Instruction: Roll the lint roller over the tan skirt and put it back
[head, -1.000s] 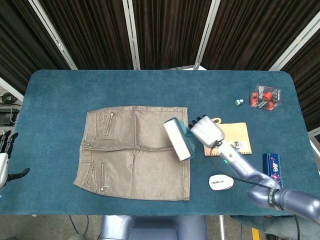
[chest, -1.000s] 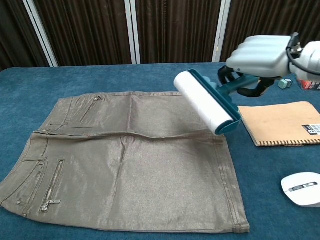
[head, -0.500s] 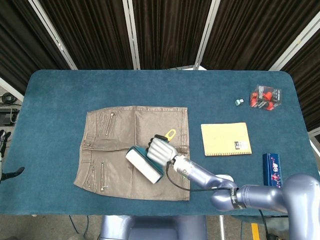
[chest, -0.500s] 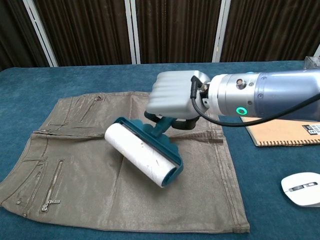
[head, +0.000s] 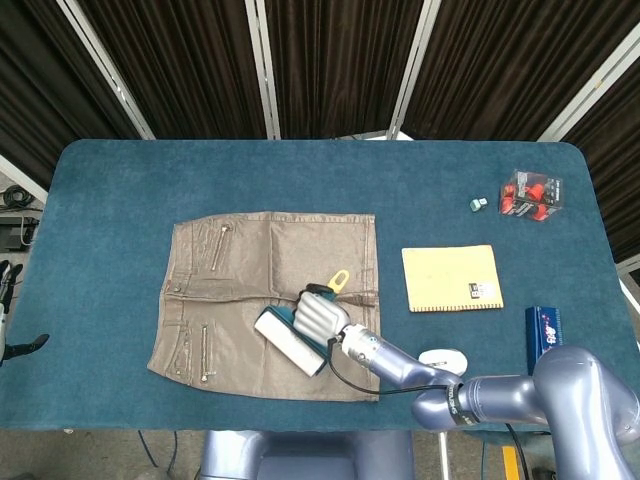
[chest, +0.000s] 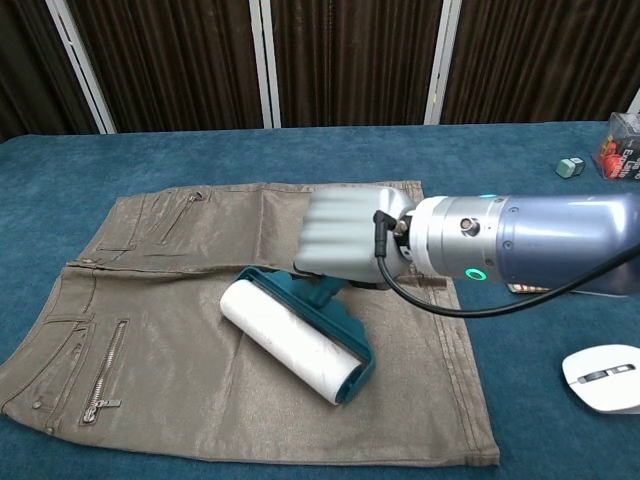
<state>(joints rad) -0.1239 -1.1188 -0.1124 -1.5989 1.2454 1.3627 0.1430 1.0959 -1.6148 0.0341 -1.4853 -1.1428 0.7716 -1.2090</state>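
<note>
Right hand (chest: 345, 240) grips the teal-framed white lint roller (chest: 297, 340), roll pressed flat on the tan skirt (chest: 150, 330); left hand's open, empty.

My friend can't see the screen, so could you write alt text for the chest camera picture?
The robot's right hand holds a teal lint roller with its white roll lying on a tan skirt spread flat on a blue table. A white computer mouse sits at the right edge, and dark curtains hang behind the table.
</note>
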